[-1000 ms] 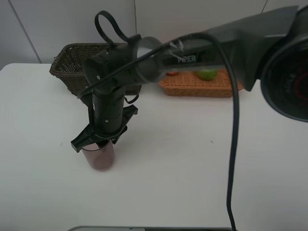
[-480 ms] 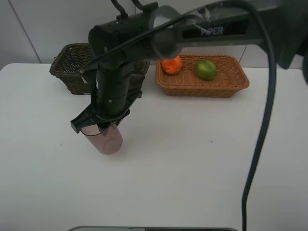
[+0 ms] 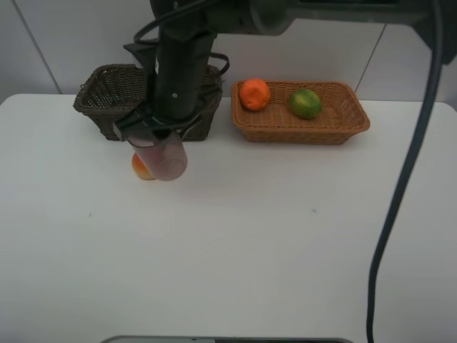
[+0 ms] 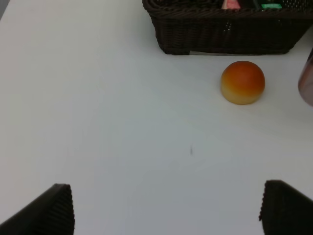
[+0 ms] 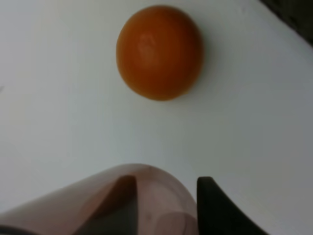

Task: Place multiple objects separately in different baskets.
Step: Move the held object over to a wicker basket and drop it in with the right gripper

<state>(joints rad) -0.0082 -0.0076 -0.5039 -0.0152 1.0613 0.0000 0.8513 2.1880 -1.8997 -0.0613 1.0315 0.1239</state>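
Light is bright, even and diffuse, falling from overhead. The white table [image 3: 285, 250] is nearly washed out in all three views, without hard glare. Below the right gripper [image 3: 153, 132] only a faint, soft-edged shadow lies on the table. The exterior high view is sharp around that gripper, while the arm behind it (nearest the lens) is dark and slightly soft. The right wrist view is blurred throughout: the mauve cup [image 5: 122, 205] at the gripper is a hazy smear, and the peach-like fruit [image 5: 160, 51] beyond it lacks crisp edges. The left wrist view is clearer. Ahead of the left gripper [image 4: 168, 209] the fruit casts a pale shadow, and the fingertips [image 4: 54, 210] are underexposed.
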